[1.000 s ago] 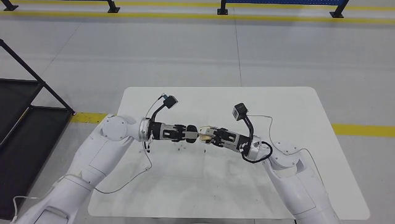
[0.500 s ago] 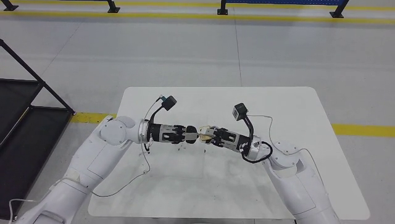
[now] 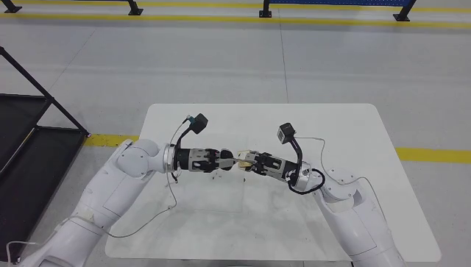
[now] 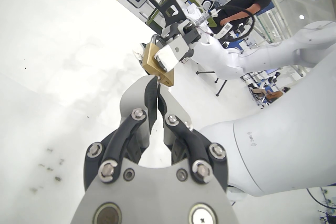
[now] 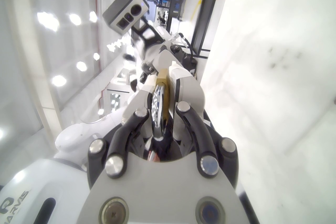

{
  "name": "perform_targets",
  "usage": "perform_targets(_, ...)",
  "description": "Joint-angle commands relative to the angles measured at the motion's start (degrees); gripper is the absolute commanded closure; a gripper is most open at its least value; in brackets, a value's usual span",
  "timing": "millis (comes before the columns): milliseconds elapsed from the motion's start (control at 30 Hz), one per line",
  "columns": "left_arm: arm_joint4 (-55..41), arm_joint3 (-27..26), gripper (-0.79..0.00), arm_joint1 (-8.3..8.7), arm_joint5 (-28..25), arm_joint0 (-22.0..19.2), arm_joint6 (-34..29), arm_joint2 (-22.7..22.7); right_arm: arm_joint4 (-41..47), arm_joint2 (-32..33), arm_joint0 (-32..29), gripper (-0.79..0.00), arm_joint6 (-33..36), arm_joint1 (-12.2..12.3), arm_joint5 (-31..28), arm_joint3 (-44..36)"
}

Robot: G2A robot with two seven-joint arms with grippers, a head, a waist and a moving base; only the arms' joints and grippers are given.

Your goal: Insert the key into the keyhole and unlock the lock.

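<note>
Clamping the brass lock (image 4: 153,62) tight in the right tool (image 3: 248,162), up off the counter (image 3: 353,134) near its middle; pinching the key (image 4: 158,80) in the closed left tool (image 3: 231,159), meeting the lock's bottom end.

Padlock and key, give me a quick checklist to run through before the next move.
1. Right pincer clamped on the padlock: ok.
2. Left pincer shut on the key: ok.
3. Key tip meets the padlock's bottom face: ok.
4. Key fully seated in the keyhole: cannot tell.
5. Shackle released: cannot tell.
</note>
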Motion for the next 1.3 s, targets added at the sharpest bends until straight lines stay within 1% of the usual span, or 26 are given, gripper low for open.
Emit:
perform_targets(0, 0.24, -0.19, 0.000, 0.04, -0.23, 0.07, 0.32, -0.04, 0.00, 0.00, 0.00, 0.000, 0.00, 0.00, 0.00, 0.00)
perform_targets(433, 5.96, -2.09, 0.000, 0.35, -1.82, 1.02, 3.87, -0.79, 0.00, 0.00, 0.00, 0.000, 0.00, 0.00, 0.00, 0.00)
perform_targets(1000, 15.96, -5.85, 0.000, 0.61, -2.78, 3.55, 11.75, -1.92, 0.00, 0.00, 0.00, 0.000, 0.00, 0.00, 0.00, 0.00)
perform_targets(1267, 18.77, -6.88, 0.000, 0.74, -3.36, 4.32, 14.11, -2.18, 0.00, 0.00, 0.00, 0.000, 0.00, 0.00, 0.00, 0.00)
